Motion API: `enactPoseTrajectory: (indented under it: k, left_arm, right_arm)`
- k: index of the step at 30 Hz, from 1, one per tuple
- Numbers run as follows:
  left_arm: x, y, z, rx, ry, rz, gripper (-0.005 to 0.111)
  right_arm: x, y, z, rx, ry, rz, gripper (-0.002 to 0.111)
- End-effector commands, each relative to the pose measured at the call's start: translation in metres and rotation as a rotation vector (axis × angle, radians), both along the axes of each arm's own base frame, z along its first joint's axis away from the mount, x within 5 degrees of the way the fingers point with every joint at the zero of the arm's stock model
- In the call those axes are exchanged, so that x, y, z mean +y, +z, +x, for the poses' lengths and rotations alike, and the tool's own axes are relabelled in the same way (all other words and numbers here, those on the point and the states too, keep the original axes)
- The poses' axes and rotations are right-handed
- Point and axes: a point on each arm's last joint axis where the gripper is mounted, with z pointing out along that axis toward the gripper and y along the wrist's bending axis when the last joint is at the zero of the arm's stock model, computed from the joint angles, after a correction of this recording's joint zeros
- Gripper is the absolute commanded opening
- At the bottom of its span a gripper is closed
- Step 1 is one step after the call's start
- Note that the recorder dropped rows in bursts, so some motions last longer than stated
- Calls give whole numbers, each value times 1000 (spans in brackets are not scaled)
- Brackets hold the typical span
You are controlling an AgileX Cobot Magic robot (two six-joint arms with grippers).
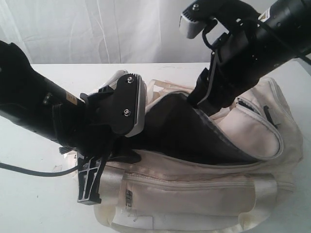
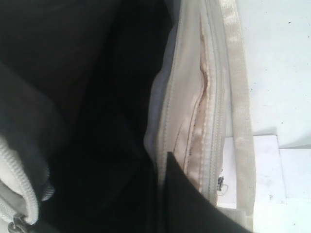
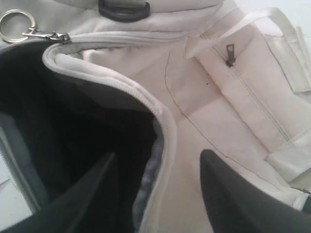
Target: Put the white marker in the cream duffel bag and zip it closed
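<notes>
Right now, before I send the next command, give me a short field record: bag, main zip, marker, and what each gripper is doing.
bag: cream duffel bag on the white table
main opening: unzipped and gaping, dark lining showing
zip pull: zip pull with a key ring, at the opening's corner
white marker: not visible in any view
right gripper: right gripper open, straddling the opening's rim, one finger inside, one outside
left gripper: left gripper at the bag's left end; cannot tell whether it is open or shut

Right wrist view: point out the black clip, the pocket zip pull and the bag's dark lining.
black clip (image 3: 124, 15), right wrist view, lower bar
pocket zip pull (image 3: 230, 53), right wrist view, hanging tab
dark lining (image 3: 73, 121), right wrist view, inside opening
</notes>
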Motion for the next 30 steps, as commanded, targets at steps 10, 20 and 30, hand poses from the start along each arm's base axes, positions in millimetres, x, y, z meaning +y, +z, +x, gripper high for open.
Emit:
enactPoseTrajectory:
  k: [10,20,30]
  left_arm:
    - [-1,-2,-5,41,-3,-3,0]
    - [-1,-2,-5,42,-1,-3,0]
    - [0,-2,-5,50,-6,1,0]
  right_arm:
    - [2,-34,2,60,-37,14,49]
    - [5,-36,21,-100,-54,30,2]
    - [8,-24,49,-241,-25,-75,0]
